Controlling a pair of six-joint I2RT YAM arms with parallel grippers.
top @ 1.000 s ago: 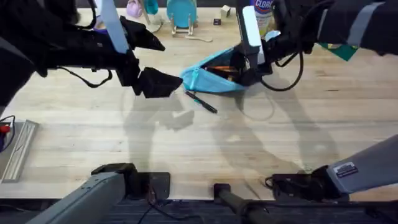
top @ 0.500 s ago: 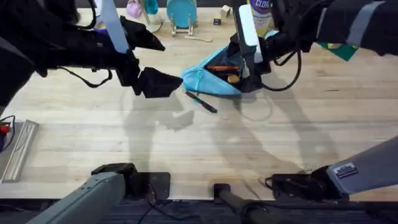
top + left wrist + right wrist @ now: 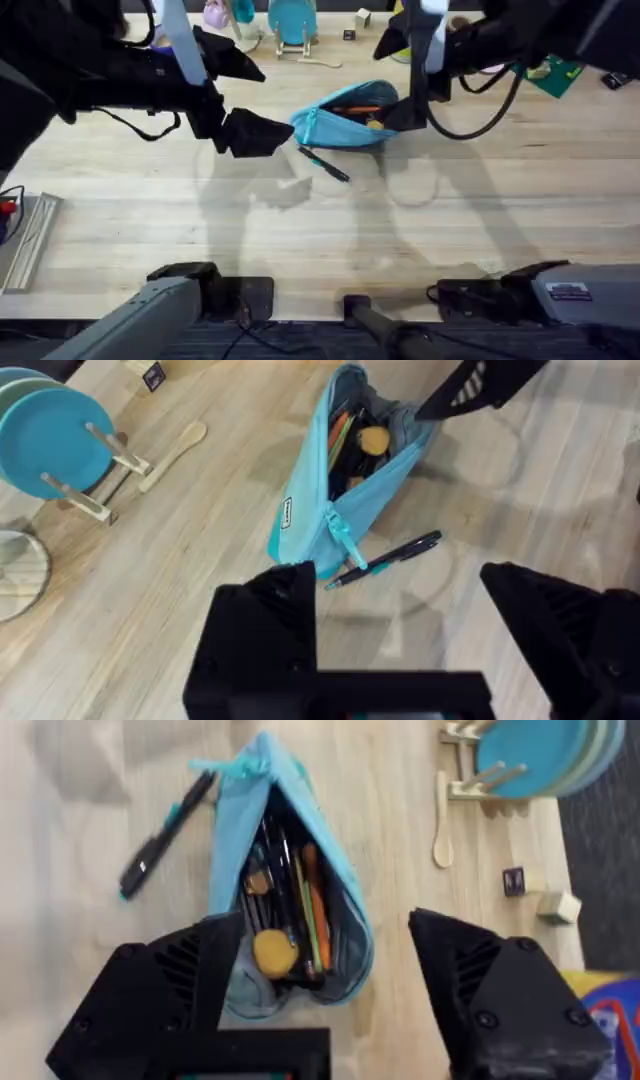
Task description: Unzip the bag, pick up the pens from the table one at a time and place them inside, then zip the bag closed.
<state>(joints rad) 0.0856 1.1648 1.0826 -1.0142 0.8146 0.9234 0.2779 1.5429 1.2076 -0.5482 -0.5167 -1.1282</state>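
Now that the right gripper (image 3: 320, 985) has lifted clear of the bag (image 3: 348, 118), where it was down at the mouth a second ago, its fingers hang spread and empty above the open pouch (already stuffed with pens and pencils). That looks like a delivery finished. One pen (image 3: 324, 164) lies on the table (image 3: 480, 220) just beside the zipper end, with the left gripper (image 3: 400, 635) spread wide nearby, probably next.

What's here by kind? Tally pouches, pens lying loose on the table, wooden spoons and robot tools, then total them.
Pouch: 1
Loose pen: 1
Wooden spoon: 1
Tools: 2, the left tool and the right tool
Total: 5
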